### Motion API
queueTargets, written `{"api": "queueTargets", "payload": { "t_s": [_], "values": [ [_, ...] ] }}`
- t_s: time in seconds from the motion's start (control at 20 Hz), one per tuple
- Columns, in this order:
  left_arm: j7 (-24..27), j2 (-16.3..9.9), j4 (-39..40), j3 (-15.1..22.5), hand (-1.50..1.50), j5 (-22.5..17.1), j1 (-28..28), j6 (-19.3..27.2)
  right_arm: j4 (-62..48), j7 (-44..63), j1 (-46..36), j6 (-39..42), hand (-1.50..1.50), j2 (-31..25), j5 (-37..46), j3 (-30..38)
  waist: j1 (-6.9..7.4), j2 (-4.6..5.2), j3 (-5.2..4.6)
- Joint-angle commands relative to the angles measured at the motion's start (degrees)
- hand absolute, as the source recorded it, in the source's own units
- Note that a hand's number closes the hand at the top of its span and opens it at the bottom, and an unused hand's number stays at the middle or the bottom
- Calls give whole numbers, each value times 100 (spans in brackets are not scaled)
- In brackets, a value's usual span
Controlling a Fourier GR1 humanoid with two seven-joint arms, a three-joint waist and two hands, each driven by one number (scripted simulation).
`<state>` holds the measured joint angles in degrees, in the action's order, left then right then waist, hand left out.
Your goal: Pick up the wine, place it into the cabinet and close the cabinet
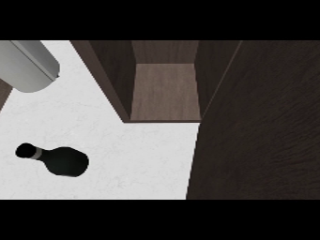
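Standing on the white worktop (148, 154) at lower left, the wine (57, 159) points its neck up, well apart from the open cabinet (163, 93), with no hand in view, so finger state and nearer arm cannot be told
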<state>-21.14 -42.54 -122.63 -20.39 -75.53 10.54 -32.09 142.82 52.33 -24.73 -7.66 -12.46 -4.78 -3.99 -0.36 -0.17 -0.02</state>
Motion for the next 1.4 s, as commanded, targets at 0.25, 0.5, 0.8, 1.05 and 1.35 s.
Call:
{"api": "queueTargets", "payload": {
  "t_s": [0.25,0.5,0.8,1.05,1.35],
  "values": [
    [-94,378,703,138,-150,791,-664,29,854,803,-309,36,-150,-268,-706,536,-54,4,2],
    [95,1070,554,311,-150,1608,-208,-446,715,863,-525,-157,-150,-133,-326,248,38,-7,-1],
    [241,1503,1582,748,-150,2626,-867,-733,558,847,-685,-110,-150,-182,-483,473,-17,9,0],
    [447,1510,2004,375,-150,2808,-649,-1226,833,1092,-626,-229,-150,-89,-262,105,1,-3,-3],
    [1078,1893,3177,249,-150,3899,-1216,-1789,702,1085,-763,-244,-150,-195,-372,423,-52,11,-4]
  ]
}}
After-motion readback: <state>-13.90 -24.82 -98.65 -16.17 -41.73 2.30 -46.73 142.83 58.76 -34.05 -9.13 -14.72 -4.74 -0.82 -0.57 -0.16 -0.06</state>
